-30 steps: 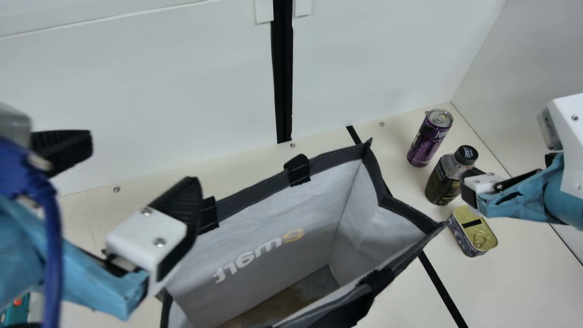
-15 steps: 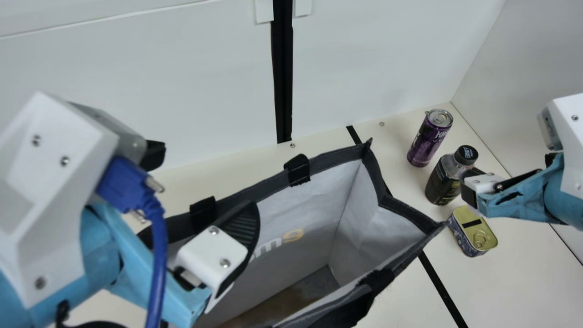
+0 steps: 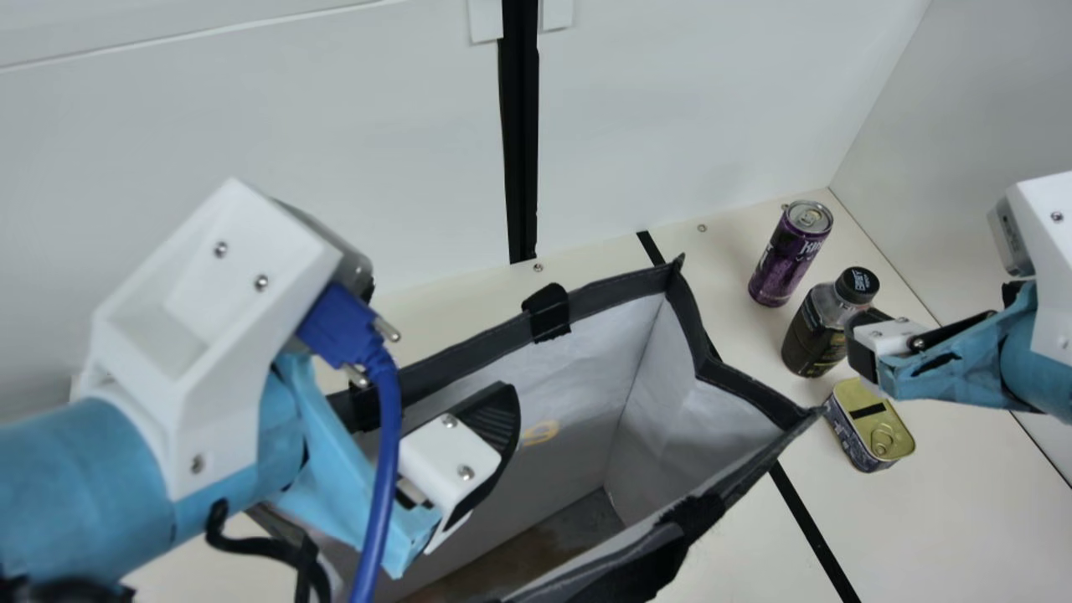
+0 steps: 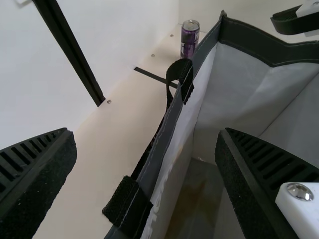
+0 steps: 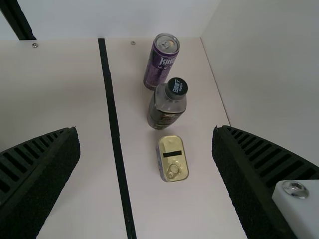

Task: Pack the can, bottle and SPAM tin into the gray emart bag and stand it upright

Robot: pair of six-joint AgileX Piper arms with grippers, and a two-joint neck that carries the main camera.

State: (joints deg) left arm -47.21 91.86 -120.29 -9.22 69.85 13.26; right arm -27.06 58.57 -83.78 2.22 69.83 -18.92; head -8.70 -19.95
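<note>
One open bag [image 3: 705, 419], can [image 3: 785, 260], bottle [image 3: 812, 331], tin [image 3: 869, 427] outside, left end effector [image 3: 437, 345] spread, right [image 3: 931, 315] too

gray bag [image 3: 758, 389] cut off beneath the fingers of the left gripper [image 3: 496, 423], lettering [image 3: 540, 432] partly hidden behind them, bottle [image 3: 814, 335] partly covered by the fingers of the right gripper [image 3: 863, 337]

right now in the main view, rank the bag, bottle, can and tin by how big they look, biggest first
1. Bag, by far
2. Bottle, only narrowly, and partly hidden
3. Can and tin: too alike to rank
</note>
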